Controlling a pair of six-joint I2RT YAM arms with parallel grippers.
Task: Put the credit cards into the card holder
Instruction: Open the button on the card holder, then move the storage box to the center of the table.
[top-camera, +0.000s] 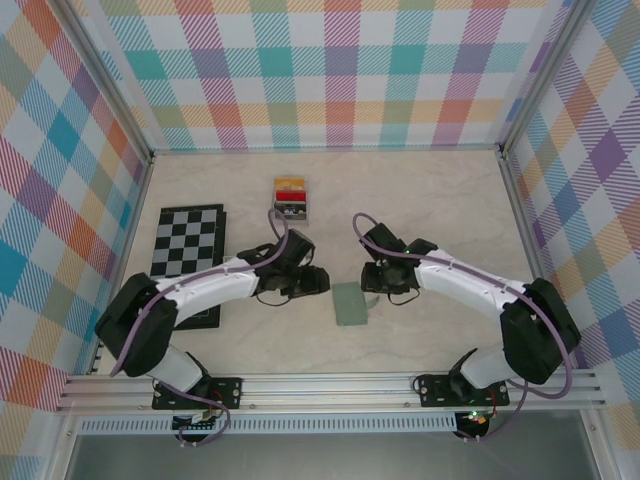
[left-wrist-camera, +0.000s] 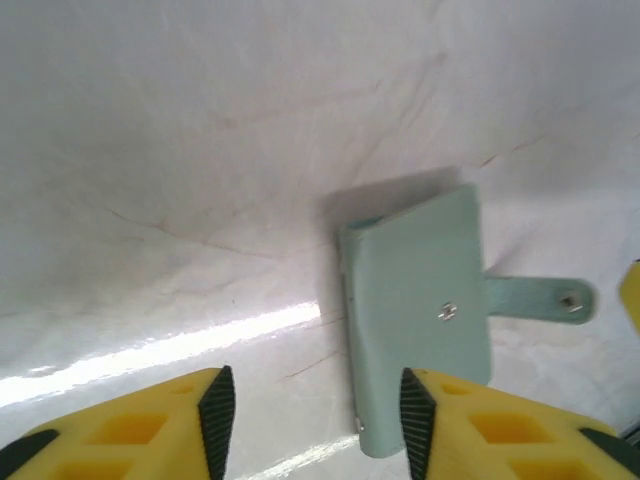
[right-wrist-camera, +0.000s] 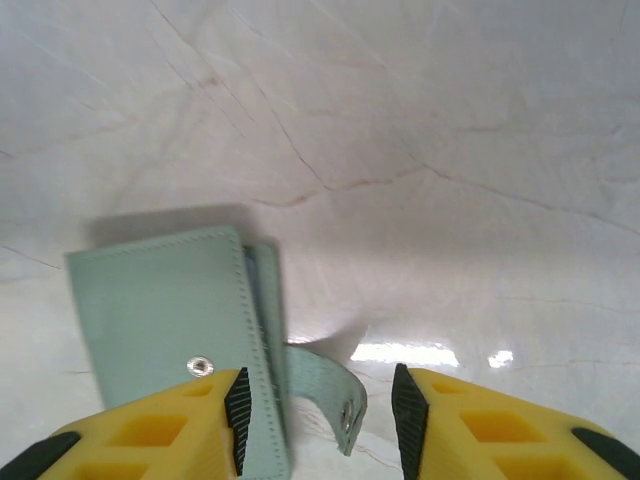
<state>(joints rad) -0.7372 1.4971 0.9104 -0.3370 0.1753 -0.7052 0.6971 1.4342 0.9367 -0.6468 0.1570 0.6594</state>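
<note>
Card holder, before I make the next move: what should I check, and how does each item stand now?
1. The card holder lies flat on the table between the arms: ok.
2. Its strap is unsnapped: ok.
3. Holder unfolded, slots showing: not ok, it lies folded.
4. The left gripper is open and empty: ok.
5. The right gripper is open, strap end loose in its gap: ok.
6. The credit cards sit in the tray: ok; how many, cannot tell.
</note>
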